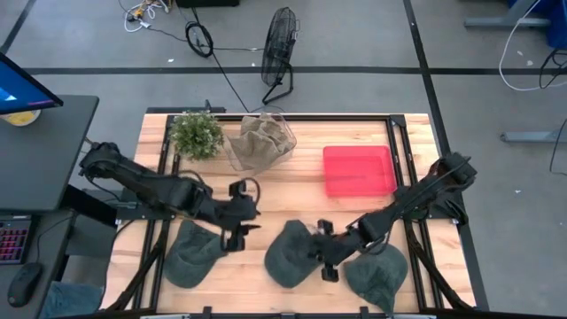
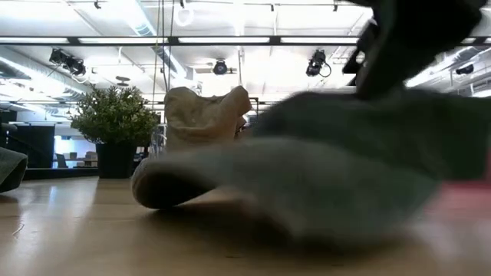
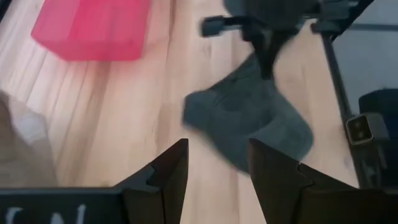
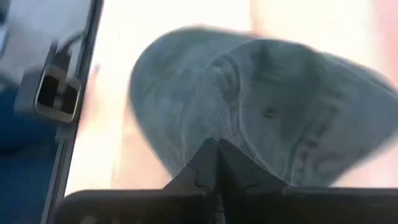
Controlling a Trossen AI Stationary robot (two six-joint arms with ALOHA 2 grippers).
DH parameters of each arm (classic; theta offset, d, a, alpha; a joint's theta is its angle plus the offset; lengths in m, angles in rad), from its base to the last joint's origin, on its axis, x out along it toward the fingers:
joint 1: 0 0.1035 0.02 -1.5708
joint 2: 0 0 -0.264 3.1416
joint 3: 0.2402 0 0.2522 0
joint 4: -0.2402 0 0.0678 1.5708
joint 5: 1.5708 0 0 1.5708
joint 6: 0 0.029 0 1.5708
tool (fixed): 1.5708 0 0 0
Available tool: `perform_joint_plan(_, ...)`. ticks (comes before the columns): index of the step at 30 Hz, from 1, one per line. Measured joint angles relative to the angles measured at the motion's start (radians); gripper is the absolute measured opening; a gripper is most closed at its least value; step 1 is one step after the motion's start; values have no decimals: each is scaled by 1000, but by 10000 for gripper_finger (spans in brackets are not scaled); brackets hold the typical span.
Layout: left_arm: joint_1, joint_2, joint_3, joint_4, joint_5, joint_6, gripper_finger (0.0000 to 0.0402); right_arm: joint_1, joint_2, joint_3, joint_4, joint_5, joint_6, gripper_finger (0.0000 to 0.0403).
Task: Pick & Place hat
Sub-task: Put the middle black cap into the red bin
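Three grey-green hats lie along the table's near side: the left hat, the middle hat and the right hat. My right gripper is at the middle hat's right side and shut on it. My left gripper is open just beyond the left hat's far right edge. It touches nothing and faces the middle hat. A beige hat sits in a clear container. My right gripper pinches the middle hat between its two shut fingers at the hat's right edge, coming from the table's right side and slanting down. The hat spreads away from the fingertips toward the table's left. Whether it is lifted clear of the table I cannot tell.
A red tray sits right of centre toward the far side. A potted plant stands at the far left, next to the clear container. Bare wood lies between the tray and the hats.
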Motion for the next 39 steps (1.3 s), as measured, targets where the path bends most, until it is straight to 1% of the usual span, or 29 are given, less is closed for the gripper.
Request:
perform_joint_plan(4,-63,45,0,0,-69,-23,167,-10,-145,0,-87,83,10,6)
perform_joint_plan(7,-93,85,0,-2,-82,-23,167,-14,-274,0,-193,176,-9,3)
perform_joint_plan(13,-110,162,0,1,-85,-23,167,-23,-521,0,-480,463,-13,2)
perform_joint_plan(14,-110,172,0,-6,-86,-23,167,-30,-554,0,-529,496,-13,2)
perform_joint_plan(15,-110,183,0,-4,-89,-23,167,-38,-580,0,-580,514,-18,2)
perform_joint_plan(17,-110,201,0,3,-110,-23,167,-57,-626,0,-677,516,-15,1)
perform_joint_plan(19,-110,212,0,0,-138,-23,167,-81,-653,0,-770,524,16,1)
perform_joint_plan(22,-105,221,0,-1,-179,-22,167,-121,-663,0,-938,547,119,1)
perform_joint_plan(25,-102,220,0,1,-189,-23,167,-162,-657,-15,-1059,577,224,1)
perform_joint_plan(28,-97,220,0,2,-190,-22,167,-202,-653,-53,-1079,610,265,1)
perform_joint_plan(31,-97,220,0,1,-190,-22,167,-235,-652,-122,-1040,628,247,1)
perform_joint_plan(39,-98,220,0,1,-190,-22,167,-271,-652,-351,-760,591,129,1)
